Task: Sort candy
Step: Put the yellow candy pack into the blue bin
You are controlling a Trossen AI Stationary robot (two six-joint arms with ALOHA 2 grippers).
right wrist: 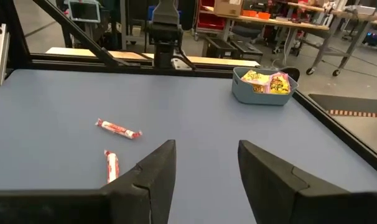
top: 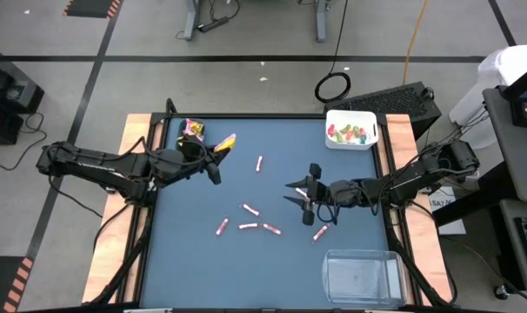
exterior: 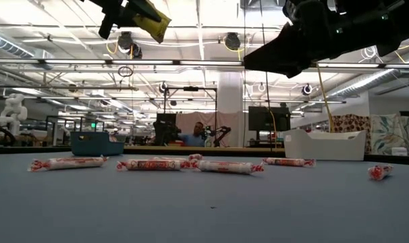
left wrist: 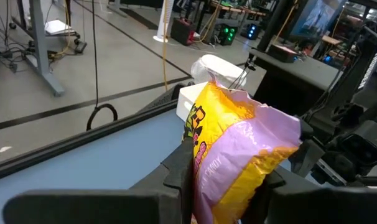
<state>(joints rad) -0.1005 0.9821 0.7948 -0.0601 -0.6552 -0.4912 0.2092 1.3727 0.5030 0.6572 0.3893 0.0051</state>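
Robotics lab or workshop, open hall — ceiling trusses [exterior: 191, 64], equipment benches [right wrist: 282, 14], monitors [exterior: 267, 119] (cables across the floor)

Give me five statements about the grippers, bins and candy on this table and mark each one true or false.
1. The left gripper is shut on a yellow packet. True.
2. The right gripper holds a pink-white stick. False: its fingers stand open with nothing between them.
3. The white bin holds green and red wrapped pieces. True.
4. The teal bin holds nothing. False: yellow packets lie in it.
5. All the pink-white sticks are already in the clear bin. False: several lie loose on the blue table, and none can be seen in that bin.
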